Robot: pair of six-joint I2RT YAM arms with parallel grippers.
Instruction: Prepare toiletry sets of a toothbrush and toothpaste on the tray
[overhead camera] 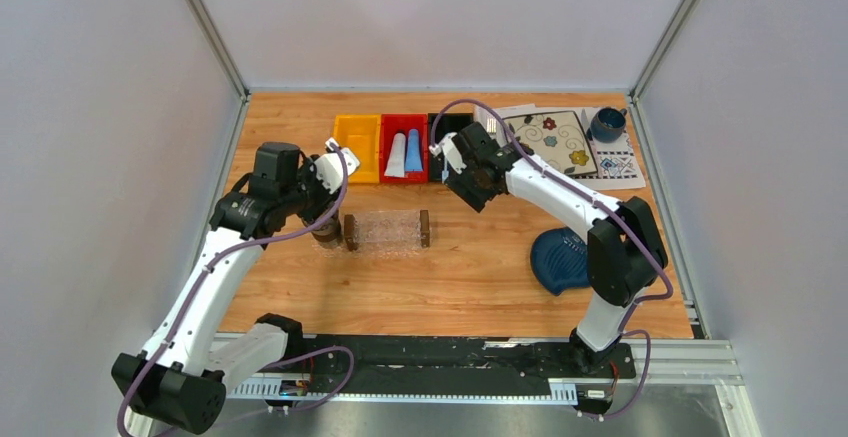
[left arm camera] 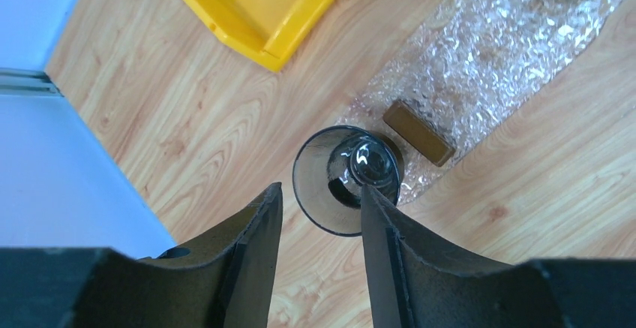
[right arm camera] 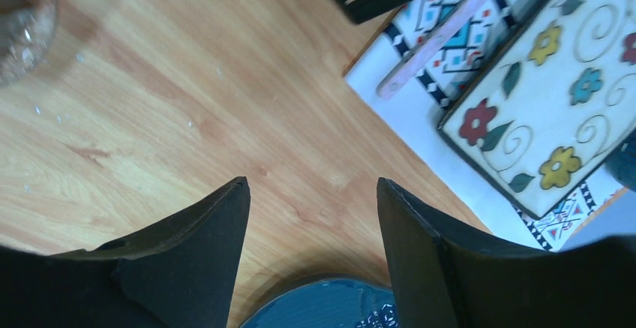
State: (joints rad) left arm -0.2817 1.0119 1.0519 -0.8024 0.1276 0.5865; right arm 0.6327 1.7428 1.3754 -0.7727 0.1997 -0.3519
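The tray (overhead camera: 388,230) lies at mid-table, long axis left to right, with a brown block (left arm camera: 418,133) at each short end. The toothpaste is apart from it: a white tube (overhead camera: 397,156) and a blue tube (overhead camera: 413,149) lie side by side in the red bin (overhead camera: 403,177) behind the tray. A yellow bin (overhead camera: 358,147) adjoins the red bin on the left. A dark clear cup (left arm camera: 330,155) stands upright at the tray's left end, just beside the block. The left gripper (left arm camera: 319,189) hangs over the cup with its jaws apart. One finger overlaps the rim in the wrist view, and contact cannot be confirmed. The right gripper (right arm camera: 311,185) hovers over bare wood to the right of the tray, jaws apart, with nothing between them. A floral plate (right arm camera: 555,110) rests on a patterned mat (right arm camera: 420,110) at far right. A blue dish (overhead camera: 560,260) lies near the right arm's base.
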